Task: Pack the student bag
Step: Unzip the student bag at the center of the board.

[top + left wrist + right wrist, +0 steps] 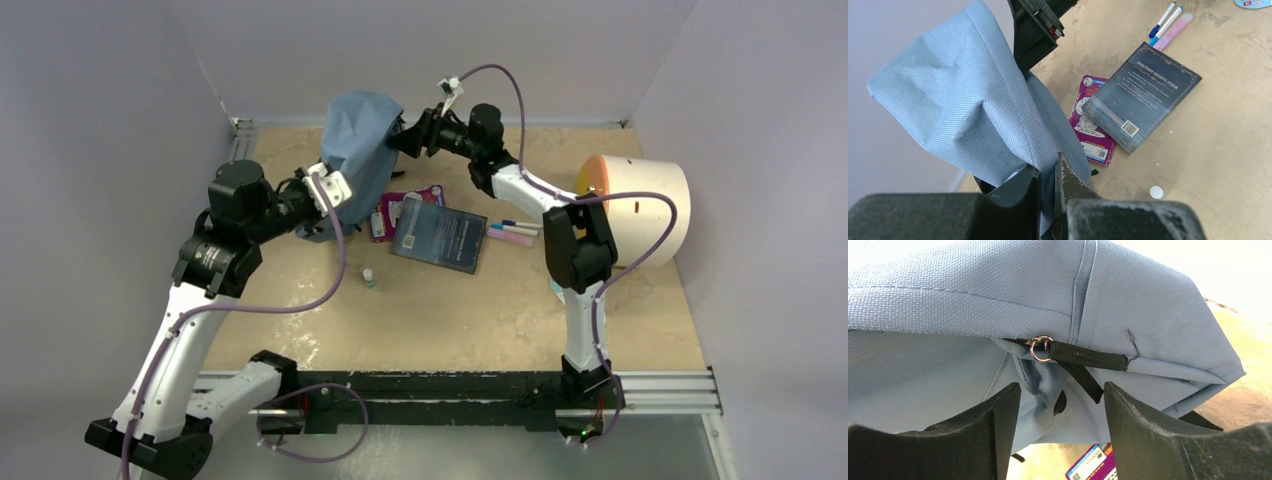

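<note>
Pinching a fold of the student bag (963, 100) at its near upper edge with left gripper (1048, 172), pressed together on cloth. Facing it from the right with right gripper (1063, 400), spread wide, metal ring (1040, 347) and black strap (1088, 356) just ahead of the jaws. Held up tent-like over far left of table (450, 310), near 1 dark book (1143, 95). Grey-blue coarse woven fabric, soft, creased, peaked on top.
</note>
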